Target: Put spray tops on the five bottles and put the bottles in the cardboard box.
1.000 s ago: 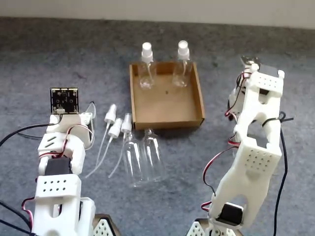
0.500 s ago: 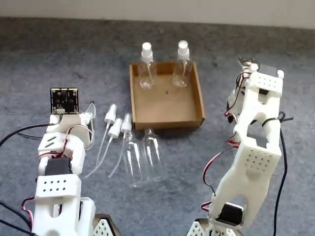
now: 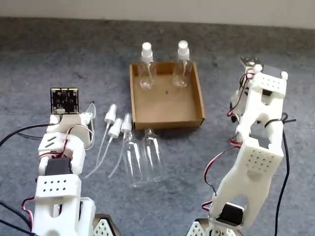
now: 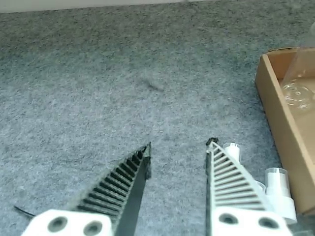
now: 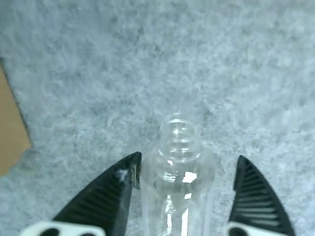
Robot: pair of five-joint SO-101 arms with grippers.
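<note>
The right tool (image 5: 188, 160) is spread, and an uncapped bottle (image 5: 179, 191) is seen between its fingers on the grey counter (image 5: 98, 64), not pinched. The left tool (image 4: 178, 145) is likewise spread over the counter, with two spray tops (image 4: 277, 184) just beside its white finger and the box (image 4: 275, 113) beyond them.

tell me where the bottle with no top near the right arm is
In the right wrist view the uncapped bottle is between the open fingers of the right tool, on the carpet off the right side of the cardboard box.
</note>
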